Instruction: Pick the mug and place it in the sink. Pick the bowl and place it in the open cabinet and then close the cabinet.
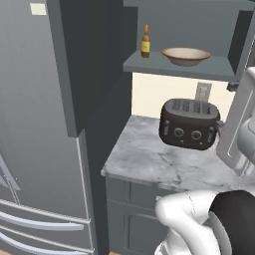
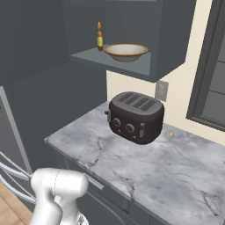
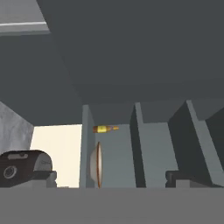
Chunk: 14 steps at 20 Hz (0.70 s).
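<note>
The tan bowl sits upright on the shelf of the dark grey wall cabinet, which stands open. The hand view is rolled on its side, so the bowl shows edge-on inside the cabinet. My gripper is open with nothing between its fingertips. It points at the cabinet from a distance, well short of the bowl. The mug and the sink are out of view.
A small amber bottle stands on the shelf left of the bowl. A dark toaster sits on the marble counter below. The grey refrigerator rises at left.
</note>
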Available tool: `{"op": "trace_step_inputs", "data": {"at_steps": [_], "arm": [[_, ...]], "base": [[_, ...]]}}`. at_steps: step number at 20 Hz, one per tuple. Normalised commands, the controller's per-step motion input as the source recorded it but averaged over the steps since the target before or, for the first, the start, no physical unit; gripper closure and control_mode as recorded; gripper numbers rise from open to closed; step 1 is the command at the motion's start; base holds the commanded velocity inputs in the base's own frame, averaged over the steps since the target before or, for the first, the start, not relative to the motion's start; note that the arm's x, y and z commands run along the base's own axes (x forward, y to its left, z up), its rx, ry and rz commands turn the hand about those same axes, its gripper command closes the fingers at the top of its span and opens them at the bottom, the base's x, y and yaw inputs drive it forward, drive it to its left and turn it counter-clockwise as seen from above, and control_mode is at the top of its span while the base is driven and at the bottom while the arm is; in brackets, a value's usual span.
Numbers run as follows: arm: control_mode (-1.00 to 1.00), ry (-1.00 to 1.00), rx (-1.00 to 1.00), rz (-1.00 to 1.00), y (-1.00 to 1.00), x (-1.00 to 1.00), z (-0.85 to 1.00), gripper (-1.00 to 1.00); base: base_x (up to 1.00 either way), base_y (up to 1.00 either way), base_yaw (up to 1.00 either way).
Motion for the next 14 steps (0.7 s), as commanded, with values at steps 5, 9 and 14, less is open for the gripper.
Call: {"op": "trace_step_inputs", "data": {"at_steps": [5,9,14], "arm": [[-1.0,0.0,-0.12,0.0,0.7,-0.56,0.0,-1.0],[-1.0,-0.02,-0.11,-0.02,0.71,-0.51,0.0,-1.0],[-1.0,0.0,-0.06,-0.04,0.73,-0.35,0.0,-1.0]], "base": [[0.0,0.0,0.0],[0.0,0.0,0.0],[0.0,0.0,0.0]]}}
